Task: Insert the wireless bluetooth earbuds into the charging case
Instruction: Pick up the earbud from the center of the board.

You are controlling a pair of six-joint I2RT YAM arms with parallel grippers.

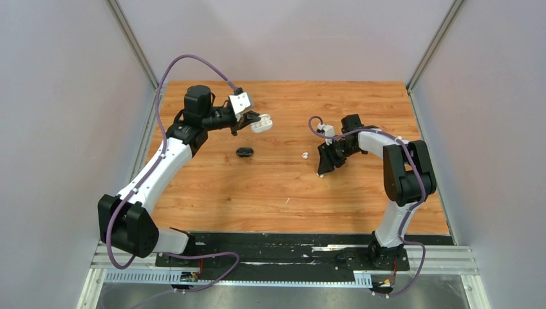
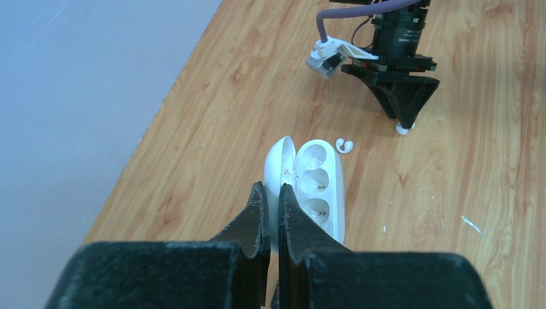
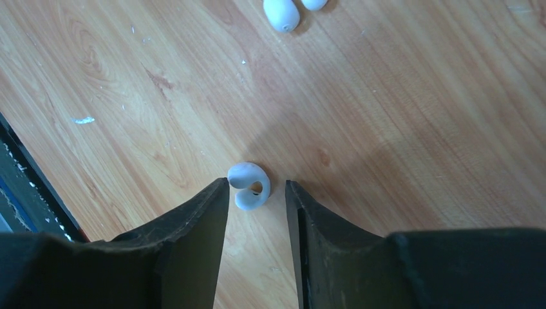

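Observation:
My left gripper (image 1: 250, 122) (image 2: 271, 188) is shut on the lid of the open white charging case (image 1: 262, 123) (image 2: 320, 187), held above the table; its sockets are empty. My right gripper (image 1: 321, 171) (image 3: 256, 185) is open and points down at the table. One white earbud (image 3: 250, 185) (image 2: 402, 129) lies between its fingertips, close to the left finger. A second white earbud (image 1: 305, 154) (image 2: 344, 145) (image 3: 281, 13) lies on the wood between the two grippers. The black earbuds are not in view.
A shut black charging case (image 1: 244, 152) lies on the wooden table (image 1: 283, 193), below the left gripper. Grey walls stand left, right and behind. A black base strip runs along the near edge (image 3: 19, 187).

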